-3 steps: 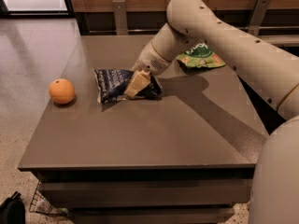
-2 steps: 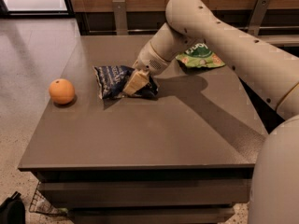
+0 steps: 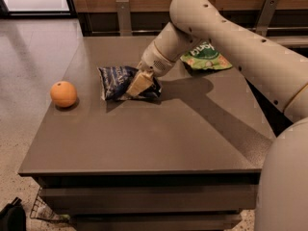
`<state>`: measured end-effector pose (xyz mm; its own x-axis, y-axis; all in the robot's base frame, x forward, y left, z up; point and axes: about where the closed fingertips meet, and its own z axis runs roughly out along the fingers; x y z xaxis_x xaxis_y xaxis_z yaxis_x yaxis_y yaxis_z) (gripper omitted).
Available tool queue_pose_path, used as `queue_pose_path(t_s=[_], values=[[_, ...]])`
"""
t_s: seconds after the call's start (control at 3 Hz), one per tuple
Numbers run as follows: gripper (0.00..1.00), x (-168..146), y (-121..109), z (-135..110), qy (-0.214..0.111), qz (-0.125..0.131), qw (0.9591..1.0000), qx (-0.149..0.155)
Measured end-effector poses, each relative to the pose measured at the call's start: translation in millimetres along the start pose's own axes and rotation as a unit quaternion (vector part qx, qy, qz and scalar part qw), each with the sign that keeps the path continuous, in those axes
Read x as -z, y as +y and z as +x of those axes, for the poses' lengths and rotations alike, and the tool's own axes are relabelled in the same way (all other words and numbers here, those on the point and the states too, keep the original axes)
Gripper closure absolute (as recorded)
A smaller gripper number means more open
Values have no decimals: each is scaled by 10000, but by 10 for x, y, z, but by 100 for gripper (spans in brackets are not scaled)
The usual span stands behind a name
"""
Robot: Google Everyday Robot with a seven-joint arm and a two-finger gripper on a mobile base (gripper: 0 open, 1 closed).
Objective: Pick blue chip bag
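The blue chip bag is a crinkled dark navy foil bag with white lettering. It lies on the brown table, left of its middle. My gripper comes down from the upper right and rests on the right end of the bag, covering that part. The bag still lies on the table top.
An orange sits near the table's left edge, apart from the bag. A green snack bag lies at the back right, partly behind my arm. My arm crosses the right side of the view. A dark bag lies on the floor at lower left.
My gripper has shifted very slightly on the right end of the blue bag. The bag has bunched up a little; the orange and green bag have stayed in place.
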<state>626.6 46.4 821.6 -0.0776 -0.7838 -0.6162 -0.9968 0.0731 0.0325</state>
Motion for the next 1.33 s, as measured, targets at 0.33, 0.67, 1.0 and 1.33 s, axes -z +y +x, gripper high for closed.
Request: queue_pose_path(t_s=[0.33, 0.67, 1.0, 1.33], values=[[100, 57, 24, -99, 18, 35, 10000, 91], [100, 267, 135, -258, 62, 171, 9996, 206], [100, 730, 385, -560, -101, 436, 9970, 637], [100, 1032, 553, -754, -240, 604, 9930, 987]])
